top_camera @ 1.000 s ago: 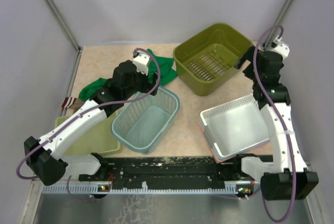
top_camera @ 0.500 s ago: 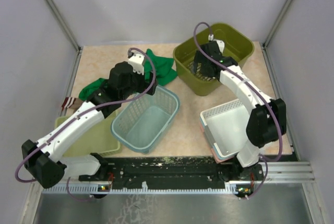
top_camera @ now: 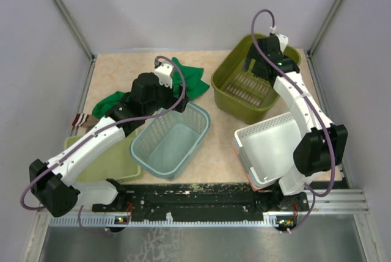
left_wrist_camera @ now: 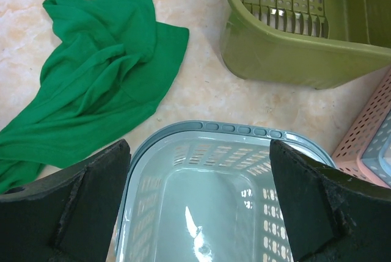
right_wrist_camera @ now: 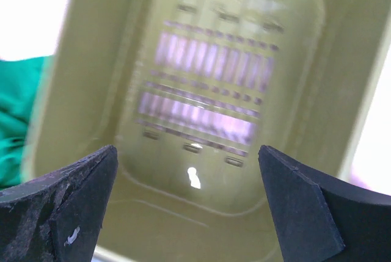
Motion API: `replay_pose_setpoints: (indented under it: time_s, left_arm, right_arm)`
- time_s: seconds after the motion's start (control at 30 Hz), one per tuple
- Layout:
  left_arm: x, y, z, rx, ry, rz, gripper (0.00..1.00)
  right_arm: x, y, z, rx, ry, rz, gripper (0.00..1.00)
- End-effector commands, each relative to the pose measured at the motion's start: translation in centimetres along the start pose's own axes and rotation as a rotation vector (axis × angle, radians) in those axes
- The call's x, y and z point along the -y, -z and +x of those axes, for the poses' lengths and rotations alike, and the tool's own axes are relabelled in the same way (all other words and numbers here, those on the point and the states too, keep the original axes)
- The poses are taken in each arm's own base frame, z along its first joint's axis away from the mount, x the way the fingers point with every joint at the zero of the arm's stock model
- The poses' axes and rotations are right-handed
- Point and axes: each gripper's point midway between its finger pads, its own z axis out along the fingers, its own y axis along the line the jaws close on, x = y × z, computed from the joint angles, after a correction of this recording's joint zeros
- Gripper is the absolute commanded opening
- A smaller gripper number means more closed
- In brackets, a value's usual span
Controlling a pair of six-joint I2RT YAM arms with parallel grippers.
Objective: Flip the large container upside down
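Observation:
The large container (top_camera: pixel 244 110) is the deep olive-green tub at the back right, opening upward with its slotted bottom showing. It also shows in the left wrist view (left_wrist_camera: pixel 293 60). My right gripper (top_camera: pixel 253 69) is open and is held above the tub. In the right wrist view the open gripper (right_wrist_camera: pixel 189 213) looks straight at the tub's inside (right_wrist_camera: pixel 208 91). The slots there glow pale violet and nothing is between the fingers. My left gripper (top_camera: pixel 164 104) is open and empty, over the far rim of the pale teal mesh basket (top_camera: pixel 171 140). That rim (left_wrist_camera: pixel 232 129) shows between its fingers (left_wrist_camera: pixel 198 201).
A green cloth (top_camera: pixel 189 79) lies left of the tub, also in the left wrist view (left_wrist_camera: pixel 104 85). A white mesh tray on a pink one (top_camera: pixel 272 146) sits front right, against the tub. A shallow light-green tray (top_camera: pixel 104 167) lies under the left arm.
My right arm swung from the right side to above the tub. The tub has slid to the right and turned. The left arm has barely moved.

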Motion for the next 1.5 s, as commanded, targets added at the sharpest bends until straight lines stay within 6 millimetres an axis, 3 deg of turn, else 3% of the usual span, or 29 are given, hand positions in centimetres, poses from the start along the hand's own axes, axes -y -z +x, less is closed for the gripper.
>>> replay_pose_setpoints:
  time_s: [0.0, 0.2, 0.4, 0.5, 0.6, 0.7, 0.8, 0.93, 1.1, 1.3, 1.47]
  left_arm:
    - [0.4, 0.1, -1.7, 0.057, 0.035, 0.015, 1.00]
    - [-0.3, 0.9, -1.9, 0.107, 0.096, -0.023, 1.00]
    - [-1.6, 2.3, -2.5, 0.145, 0.091, -0.078, 1.00]
    - [-1.7, 2.5, -2.1, 0.127, 0.082, -0.083, 1.00]
    - [-1.8, 2.7, -1.6, 0.117, 0.083, -0.083, 1.00]
    - [-1.7, 2.7, -1.2, 0.114, 0.079, -0.075, 1.00]
    - [-1.7, 2.4, -0.9, 0.105, 0.069, -0.072, 1.00]
    - [-1.5, 2.1, -0.7, 0.095, 0.062, -0.064, 1.00]
    - [-1.3, 1.8, -0.4, 0.081, 0.051, -0.051, 1.00]
    - [-1.2, 1.6, 0.0, 0.003, 0.034, -0.056, 1.00]
    - [-0.8, 2.0, -0.4, 0.040, 0.041, -0.027, 1.00]
  right_arm:
    - [-7.1, 3.6, -4.9, 0.168, 0.022, -0.151, 0.98]
    - [-13.5, 0.6, -2.5, 0.092, 0.073, -0.033, 0.98]
    - [-16.8, -3.7, -0.9, 0.006, 0.041, -0.012, 0.95]
    - [-17.2, -5.5, 1.4, -0.028, 0.035, -0.023, 0.88]
    - [-17.1, -5.9, 2.2, -0.019, 0.030, -0.042, 0.70]
    - [-16.7, -5.8, 2.6, -0.026, 0.039, -0.039, 0.33]
    - [-16.9, -4.5, 1.6, -0.016, 0.038, -0.064, 0.00]
    - [-19.8, -0.5, -1.0, 0.021, 0.057, -0.294, 0.00]
    - [-23.0, 6.8, -4.0, 0.153, 0.005, -0.698, 0.00]
    - [-21.9, 12.4, -6.0, 0.161, -0.269, -1.165, 0.00]
    - [-20.4, 14.2, -7.1, 0.169, -0.343, -1.419, 0.00]
